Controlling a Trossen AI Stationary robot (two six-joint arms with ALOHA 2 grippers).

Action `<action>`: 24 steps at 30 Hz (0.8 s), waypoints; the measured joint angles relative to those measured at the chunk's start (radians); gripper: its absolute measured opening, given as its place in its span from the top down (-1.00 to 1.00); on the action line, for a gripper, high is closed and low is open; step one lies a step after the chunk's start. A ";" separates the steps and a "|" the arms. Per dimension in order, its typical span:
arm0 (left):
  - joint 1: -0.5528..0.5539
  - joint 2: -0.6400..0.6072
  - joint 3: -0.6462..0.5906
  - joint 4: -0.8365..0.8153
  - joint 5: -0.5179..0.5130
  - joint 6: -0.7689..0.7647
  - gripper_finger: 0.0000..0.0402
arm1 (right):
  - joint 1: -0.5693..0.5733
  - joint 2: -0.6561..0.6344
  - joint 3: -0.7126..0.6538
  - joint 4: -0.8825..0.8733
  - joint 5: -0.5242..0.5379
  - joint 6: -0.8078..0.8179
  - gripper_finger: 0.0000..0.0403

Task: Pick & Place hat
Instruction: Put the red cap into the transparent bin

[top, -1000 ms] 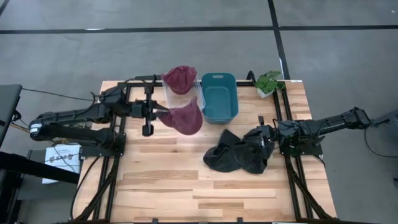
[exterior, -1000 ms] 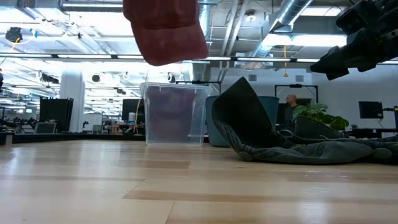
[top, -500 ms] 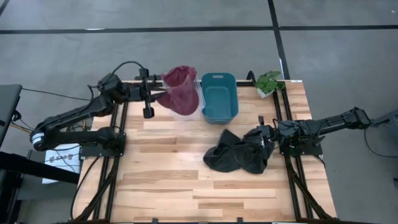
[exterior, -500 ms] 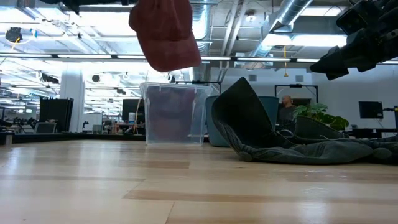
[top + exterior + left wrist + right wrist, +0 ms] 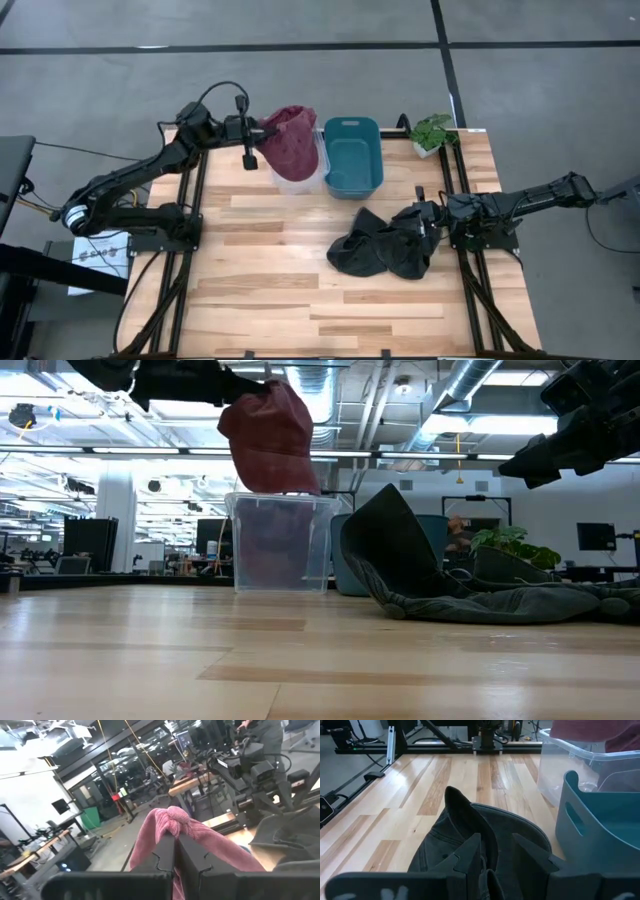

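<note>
A maroon hat (image 5: 291, 146) hangs from my shut left gripper (image 5: 256, 139) over the clear bin (image 5: 298, 178) at the table's far side. In the low view the maroon hat (image 5: 271, 442) reaches down to the clear bin's rim (image 5: 283, 497), with more maroon cloth showing through the wall. A pile of dark hats (image 5: 380, 245) lies flat on the table right of centre. My right gripper (image 5: 425, 222) is open and hovers above the pile's right end. In the low view the right gripper (image 5: 527, 464) stands well clear of the dark hats (image 5: 480, 600). My left gripper (image 5: 176, 851) pinches a bunched fold of the maroon hat's cloth (image 5: 172, 817) between its two fingers (image 5: 164, 854). The fingers come roughly level from the table's left. The hat is lifted clear of the table and hangs slack beyond and below them, its lower part at the bin's rim.
A teal bin (image 5: 352, 155) stands right of the clear bin, touching it. A small potted plant (image 5: 433, 132) sits at the far right corner. The near half of the table (image 5: 260, 300) is bare wood. In the right wrist view the dark hat (image 5: 470, 835) fills the foreground.
My left gripper has swung toward the table's far edge, carrying the maroon hat from above the bare table near the clear bin to over the bin. The hat has come down, so its lower part now meets the bin's rim. The right arm has kept still.
</note>
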 joint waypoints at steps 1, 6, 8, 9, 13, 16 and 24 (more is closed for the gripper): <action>0.005 0.009 0.007 0.001 0.006 -0.003 0.95 | 0.000 0.000 0.000 0.000 0.000 0.000 0.51; 0.014 0.039 0.041 0.006 0.018 -0.003 0.95 | 0.000 0.000 0.000 0.000 0.001 -0.017 0.51; 0.014 0.041 0.050 0.009 0.019 -0.003 0.95 | 0.000 0.000 0.000 0.000 0.001 -0.023 0.51; 0.014 0.041 0.052 0.012 0.021 -0.003 0.95 | 0.000 0.000 0.000 0.000 0.002 -0.023 0.51; 0.016 0.041 0.055 0.013 0.027 -0.003 0.95 | 0.000 0.000 0.000 0.000 0.001 -0.024 0.51; 0.022 0.041 0.055 0.012 0.028 -0.016 0.95 | 0.000 0.000 0.000 0.000 0.001 -0.024 0.51; 0.022 0.050 0.055 -0.017 0.029 -0.029 0.95 | 0.000 0.000 0.000 0.000 0.001 -0.023 0.51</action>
